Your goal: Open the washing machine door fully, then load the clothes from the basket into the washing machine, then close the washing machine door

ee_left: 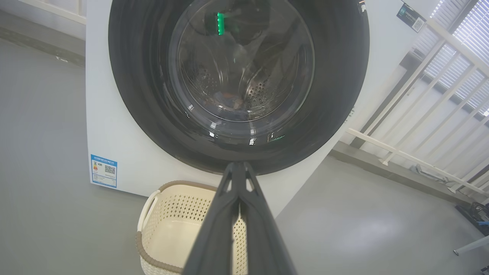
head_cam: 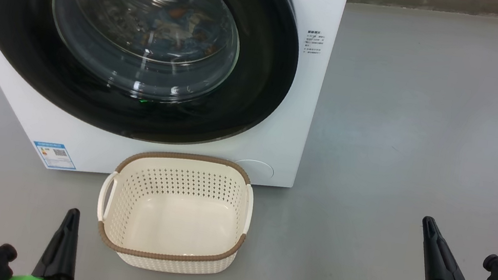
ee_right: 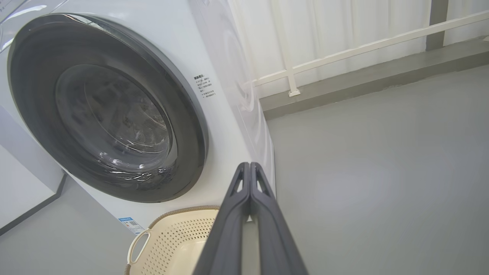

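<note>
Our left fingers (ee_left: 221, 229) and right fingers (ee_right: 233, 229) press together, empty; we judge the washing machine door (head_cam: 9, 25) stiff, slick, best pulled by its rim.

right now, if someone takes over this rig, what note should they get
Left hand shut, empty. Right hand shut, empty.
Clothes lie in the drum, seen through the washing machine door, which looks closed.
Basket empty on the floor before the washing machine.
Done: loading and closing, it seems. Left: nothing apparent.
</note>
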You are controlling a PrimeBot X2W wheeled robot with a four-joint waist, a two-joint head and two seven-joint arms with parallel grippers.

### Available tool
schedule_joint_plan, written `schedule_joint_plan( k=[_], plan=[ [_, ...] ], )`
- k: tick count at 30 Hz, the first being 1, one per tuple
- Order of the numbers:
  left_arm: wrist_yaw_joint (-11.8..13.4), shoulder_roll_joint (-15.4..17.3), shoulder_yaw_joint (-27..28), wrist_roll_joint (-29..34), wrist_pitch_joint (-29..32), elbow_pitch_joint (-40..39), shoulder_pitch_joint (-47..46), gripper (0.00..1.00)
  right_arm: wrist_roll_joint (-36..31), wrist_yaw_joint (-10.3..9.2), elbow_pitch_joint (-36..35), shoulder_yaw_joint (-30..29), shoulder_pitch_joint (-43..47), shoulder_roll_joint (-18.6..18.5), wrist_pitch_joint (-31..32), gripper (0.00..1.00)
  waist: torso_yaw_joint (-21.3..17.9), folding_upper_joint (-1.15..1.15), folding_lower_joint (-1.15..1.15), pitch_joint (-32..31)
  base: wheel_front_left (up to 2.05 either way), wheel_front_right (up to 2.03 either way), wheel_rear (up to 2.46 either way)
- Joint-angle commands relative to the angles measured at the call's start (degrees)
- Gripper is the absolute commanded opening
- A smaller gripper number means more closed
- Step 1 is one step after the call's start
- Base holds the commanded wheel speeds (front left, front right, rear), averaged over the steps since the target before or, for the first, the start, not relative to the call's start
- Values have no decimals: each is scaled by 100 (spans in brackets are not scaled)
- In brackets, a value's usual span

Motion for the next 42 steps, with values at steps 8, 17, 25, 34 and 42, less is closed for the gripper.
schedule_joint_plan(
  k=[8,17,25,34,42],
  plan=[
    [-35,11,183,-480,154,-107,-186,0,554,-3,-183,-178,-172,16,164,0,-4,0,-1,-6,0,0,0],
    [-49,-34,274,-868,278,-98,-204,0,968,-4,-208,-268,-160,73,299,0,-7,0,-1,-12,0,0,0],
    [-64,-80,365,-1258,401,-90,-222,0,1383,-5,-233,-358,-148,130,435,0,-11,0,-1,-18,0,0,0],
    [-80,-131,468,-1694,541,-80,-243,0,1848,-6,-261,-460,-134,193,587,0,-15,0,-1,-25,0,0,0],
    [-94,-176,560,-2084,665,-71,-261,0,2263,-7,-286,-550,-121,251,723,0,-18,0,-1,-32,0,0,0]
  ],
)
